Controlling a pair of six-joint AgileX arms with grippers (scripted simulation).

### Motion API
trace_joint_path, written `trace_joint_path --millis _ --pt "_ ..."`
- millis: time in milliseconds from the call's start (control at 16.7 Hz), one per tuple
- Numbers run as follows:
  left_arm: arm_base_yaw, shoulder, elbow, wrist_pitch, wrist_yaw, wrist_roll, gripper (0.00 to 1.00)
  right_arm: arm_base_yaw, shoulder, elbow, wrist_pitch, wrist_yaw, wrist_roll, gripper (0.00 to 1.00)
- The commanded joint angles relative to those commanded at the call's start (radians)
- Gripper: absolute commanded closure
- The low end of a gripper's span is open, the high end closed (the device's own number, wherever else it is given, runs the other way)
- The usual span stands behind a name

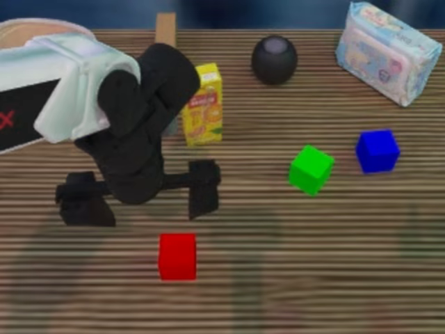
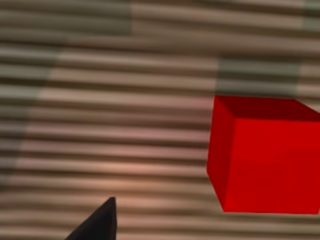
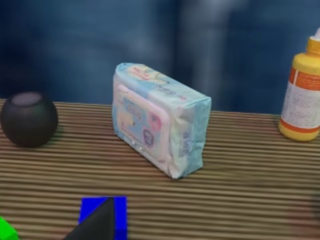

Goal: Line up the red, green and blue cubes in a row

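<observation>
A slatted wooden table (image 1: 348, 278) fills the scene, dark blue behind its far edge. The left gripper (image 1: 139, 198) hangs over the table's left half, fingers spread wide and holding nothing, with the red cube (image 1: 177, 256) lying on the table just nearer the front edge and slightly right of it, untouched. The green cube (image 1: 311, 168) sits right of centre, turned at an angle, and the blue cube (image 1: 377, 150) lies near it on the right, a gap between them. A yellow carton (image 1: 202, 104) stands beside the left arm, a black ball (image 1: 274, 59) rests at the back, and a wipes pack (image 1: 387, 50) lies in the far right corner. The right wrist view also shows a yellow bottle (image 3: 302, 97); of the right gripper (image 3: 95, 222) only one dark fingertip shows, so its state cannot be told.
</observation>
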Motion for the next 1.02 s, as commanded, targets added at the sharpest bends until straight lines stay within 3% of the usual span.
trace_joint_path --millis 420,1020 --pt "0.224 -0.511 -0.392 0.267 -0.008 0.09 0.0 0.124 0.634 0.571 -0.36 0.004 -0.125 0.0" --pt "0.538 -1.365 -1.039 0.727 0.003 0.445 0.0 0.326 1.751 1.461 -0.956 0.0 -0.325 0.0"
